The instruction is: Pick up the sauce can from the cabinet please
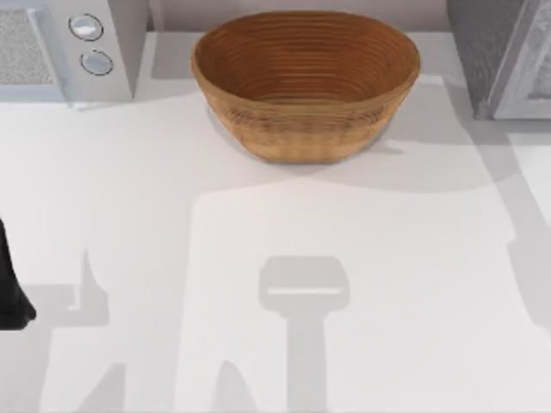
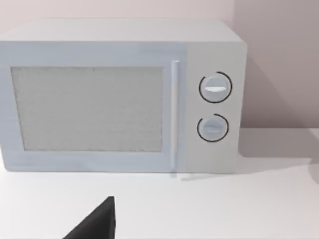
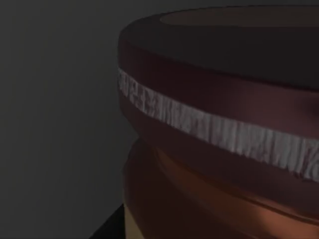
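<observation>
The sauce can [image 3: 219, 124] looms very close in the dim right wrist view. It has a dark maroon-brown top, a pale scuffed band under the rim and a coppery-red shoulder lower down, against the dark inside of the cabinet. A black part of my right gripper [image 3: 107, 230] shows beside the can's base. My left arm [image 1: 10, 292] is parked at the table's left edge, and a black tip of its gripper [image 2: 94, 225] points toward the microwave.
A brown woven basket [image 1: 306, 82] stands at the back middle of the white table [image 1: 258, 258]. A white microwave [image 1: 60, 43] [image 2: 119, 99] with two dials sits at the back left. The grey cabinet [image 1: 504, 56] is at the back right.
</observation>
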`<control>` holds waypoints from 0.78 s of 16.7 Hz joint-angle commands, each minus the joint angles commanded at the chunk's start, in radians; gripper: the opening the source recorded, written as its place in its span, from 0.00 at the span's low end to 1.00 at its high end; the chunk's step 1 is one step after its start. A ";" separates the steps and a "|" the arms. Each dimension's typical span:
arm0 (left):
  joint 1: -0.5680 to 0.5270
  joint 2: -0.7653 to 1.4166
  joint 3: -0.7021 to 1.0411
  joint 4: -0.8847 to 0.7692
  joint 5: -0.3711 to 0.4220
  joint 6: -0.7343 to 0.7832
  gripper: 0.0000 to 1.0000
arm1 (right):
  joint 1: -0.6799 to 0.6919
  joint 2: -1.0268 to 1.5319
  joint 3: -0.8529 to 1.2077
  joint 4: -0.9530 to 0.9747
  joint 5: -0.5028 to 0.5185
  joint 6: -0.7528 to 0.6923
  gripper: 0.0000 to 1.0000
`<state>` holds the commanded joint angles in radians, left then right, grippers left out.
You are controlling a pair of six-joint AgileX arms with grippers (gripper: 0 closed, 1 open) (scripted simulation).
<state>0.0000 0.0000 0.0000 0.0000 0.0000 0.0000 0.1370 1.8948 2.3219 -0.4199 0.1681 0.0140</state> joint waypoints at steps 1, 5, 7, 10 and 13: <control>0.000 0.000 0.000 0.000 0.000 0.000 1.00 | 0.000 0.000 0.000 0.000 0.000 0.000 0.00; 0.000 0.000 0.000 0.000 0.000 0.000 1.00 | 0.000 0.000 0.000 0.000 0.000 0.000 0.00; 0.000 0.000 0.000 0.000 0.000 0.000 1.00 | 0.000 0.000 0.000 0.000 0.000 0.000 0.00; 0.000 0.000 0.000 0.000 0.000 0.000 1.00 | 0.003 -0.003 -0.001 -0.002 0.000 0.002 0.00; 0.000 0.000 0.000 0.000 0.000 0.000 1.00 | 0.024 -0.071 -0.031 -0.043 0.019 0.002 0.00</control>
<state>0.0000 0.0000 0.0000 0.0000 0.0000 0.0000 0.1609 1.8238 2.2909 -0.4629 0.1876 0.0159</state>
